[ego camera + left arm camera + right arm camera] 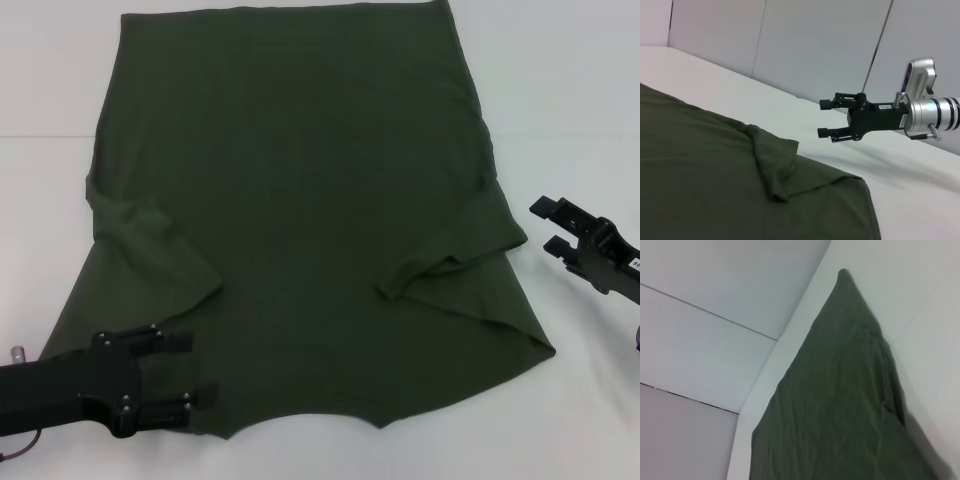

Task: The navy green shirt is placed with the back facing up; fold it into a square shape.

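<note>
The left claw (200, 372) sits over the navy green shirt's (300, 200) near left corner, its fingers (178, 342) spread apart with cloth lying between them; whether they touch the fabric is unclear. The shirt lies spread plain side up on the white surface (580, 120), both sleeves folded inward over its body. The right claw (548, 225) hovers just beside the shirt's right edge, off the cloth, its fingers (826, 104) apart and holding nothing.
</note>
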You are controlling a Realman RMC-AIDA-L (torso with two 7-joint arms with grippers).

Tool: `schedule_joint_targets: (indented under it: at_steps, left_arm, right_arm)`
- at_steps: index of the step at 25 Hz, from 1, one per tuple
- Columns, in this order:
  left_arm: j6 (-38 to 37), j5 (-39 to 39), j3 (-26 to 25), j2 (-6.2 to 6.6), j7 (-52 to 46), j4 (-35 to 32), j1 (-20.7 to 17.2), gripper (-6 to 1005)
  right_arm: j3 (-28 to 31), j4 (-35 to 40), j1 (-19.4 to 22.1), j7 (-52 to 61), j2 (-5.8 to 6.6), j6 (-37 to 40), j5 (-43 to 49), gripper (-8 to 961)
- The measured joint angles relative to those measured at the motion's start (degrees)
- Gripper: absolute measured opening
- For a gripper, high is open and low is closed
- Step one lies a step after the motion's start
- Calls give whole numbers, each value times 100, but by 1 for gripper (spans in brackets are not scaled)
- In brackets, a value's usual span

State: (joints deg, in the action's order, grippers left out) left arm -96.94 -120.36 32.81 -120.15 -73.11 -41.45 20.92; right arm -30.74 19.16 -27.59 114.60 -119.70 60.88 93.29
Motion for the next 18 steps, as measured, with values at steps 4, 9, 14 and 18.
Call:
schedule_joint_targets:
  at_steps: [4,9,14,18]
  left_arm:
    - [0,14,-3,-8,-2,5,25,807]
    - [4,6,-12,-22,-13,6,52,807]
    - [8,5,-11,-26,-16,6,64,807]
    - [9,5,-11,-26,-18,6,64,807]
  right_arm:
    - [7,-7,-39,-53,-1,-200,-4,842]
    - [-35,-59,-130,-96,-1,-535,21,857]
    - [-161,-184,-320,-150,-4,-853,43,854]
    - [-208,-332,-474,-297,-13,-1098,44,848]
